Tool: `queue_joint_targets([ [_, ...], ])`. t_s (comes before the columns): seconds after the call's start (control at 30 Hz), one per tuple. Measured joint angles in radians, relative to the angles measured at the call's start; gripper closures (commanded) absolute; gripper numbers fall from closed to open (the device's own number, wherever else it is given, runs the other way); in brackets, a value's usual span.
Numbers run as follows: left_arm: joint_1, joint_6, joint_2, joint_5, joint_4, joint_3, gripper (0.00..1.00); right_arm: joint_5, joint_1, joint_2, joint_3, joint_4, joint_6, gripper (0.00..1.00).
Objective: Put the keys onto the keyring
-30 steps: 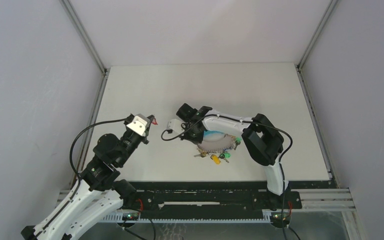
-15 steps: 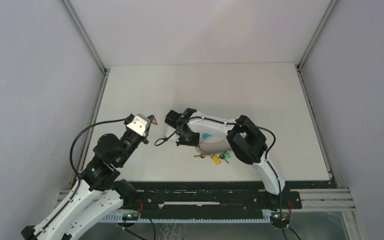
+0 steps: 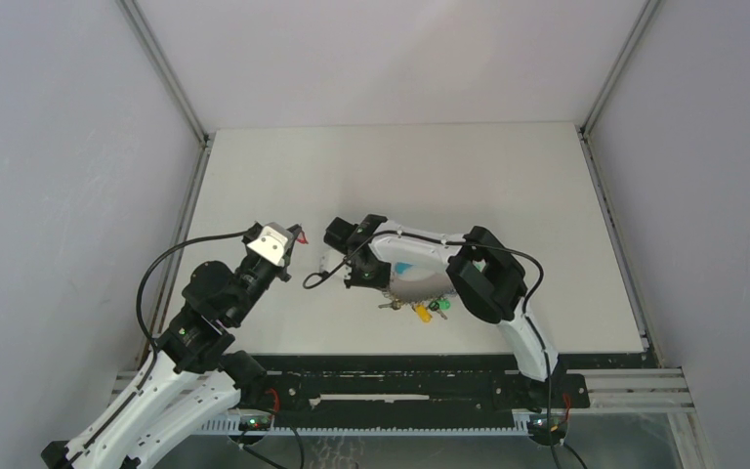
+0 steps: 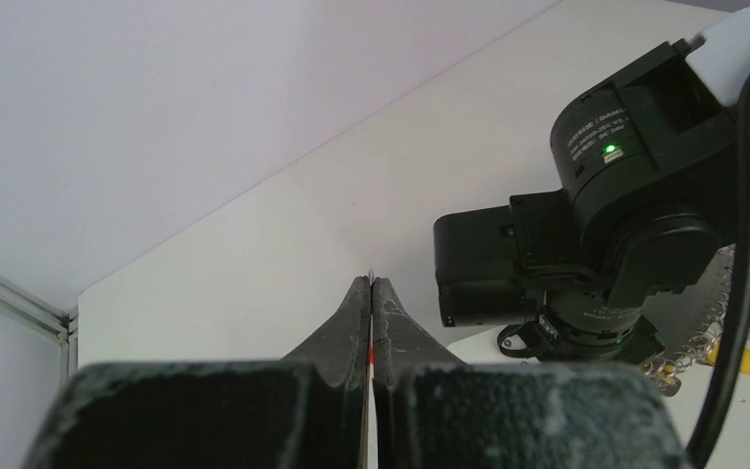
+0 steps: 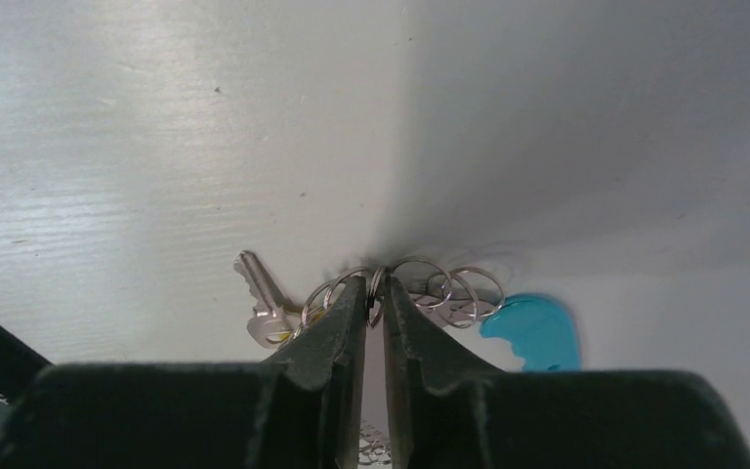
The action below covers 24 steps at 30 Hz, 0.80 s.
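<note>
The left gripper is pressed shut on the red-tagged key. In the left wrist view the two fingers meet, with a thin metal edge and a red line between them. The key is held above the white table, near the left side, and it is apart from the keyring.

The keyring lies on the table in front of the right arm, with its light-blue band toward the far side and its grey mesh toward the near side. A yellow tag and a green tag lie at its near rim.

The right gripper comes down at the left edge of the keyring. Its fingertips are almost together and they pinch one thin wire loop of it. Just beside them lie more small split rings, a plain silver key on one side and a blue tag on the other.

From the left wrist, the black wrist housing of the right arm, with a green light on it, stands between the held key and the keyring and hides most of the mesh. A black cable also crosses in front at the right edge.
</note>
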Motion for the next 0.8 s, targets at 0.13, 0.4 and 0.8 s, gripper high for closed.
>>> queue_joint_targets([
  [0.13, 0.0, 0.0, 0.0, 0.0, 0.0, 0.0, 1.0, -0.029, -0.007, -0.044, -0.053, 0.039, 0.004, 0.81],
  [0.4, 0.0, 0.0, 0.0, 0.0, 0.0, 0.0, 1.0, -0.097, -0.032, -0.204, -0.204, 0.19, 0.014, 0.78],
  [0.8, 0.0, 0.0, 0.0, 0.001, 0.0, 0.0, 1.0, -0.196, -0.105, -0.472, -0.624, 0.593, 0.014, 0.71],
])
